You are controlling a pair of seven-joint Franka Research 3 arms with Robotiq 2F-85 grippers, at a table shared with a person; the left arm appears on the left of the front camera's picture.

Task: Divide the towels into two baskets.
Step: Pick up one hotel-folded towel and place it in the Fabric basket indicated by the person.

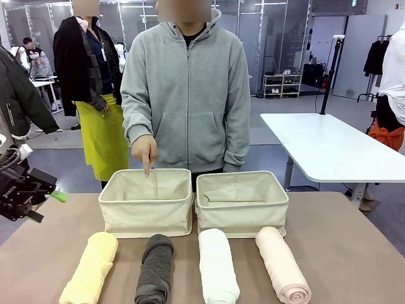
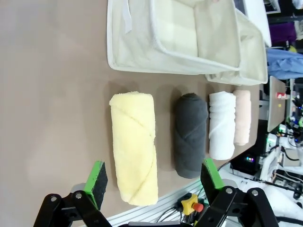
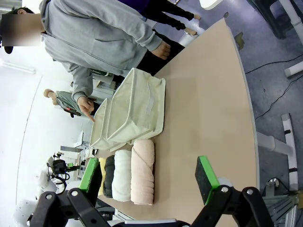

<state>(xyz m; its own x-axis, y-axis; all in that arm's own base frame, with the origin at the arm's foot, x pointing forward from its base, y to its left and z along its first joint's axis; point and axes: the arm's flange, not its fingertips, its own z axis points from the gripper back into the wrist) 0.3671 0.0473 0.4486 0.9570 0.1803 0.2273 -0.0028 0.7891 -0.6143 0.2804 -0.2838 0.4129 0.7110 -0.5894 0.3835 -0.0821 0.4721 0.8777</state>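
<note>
Nearest us, four rolled towels lie in a row along the near edge of the table, each one running lengthwise away from us and apart from its neighbours. From the left we see the pale yellow towel, the dark grey towel, the white towel and the pale pink towel, the last lying at a slight angle. All four rest on the tabletop, outside the baskets.

Just behind them the two cream baskets stand upright, just beside each other. The left basket is behind the yellow and grey rolls, and the right basket is behind the white and pink ones.

Across the table stands a person in a grey hoodie. The person's hand hangs over the far wall of the left basket, with the index finger pointing down into it.

The left gripper hangs above the table's left edge, apart from the towels. In its wrist view we see its green pads spread wide with nothing between them, and the yellow roll lies below. The right gripper is likewise spread wide and holds nothing, and its wrist view looks over the table from the pink towel's side.
</note>
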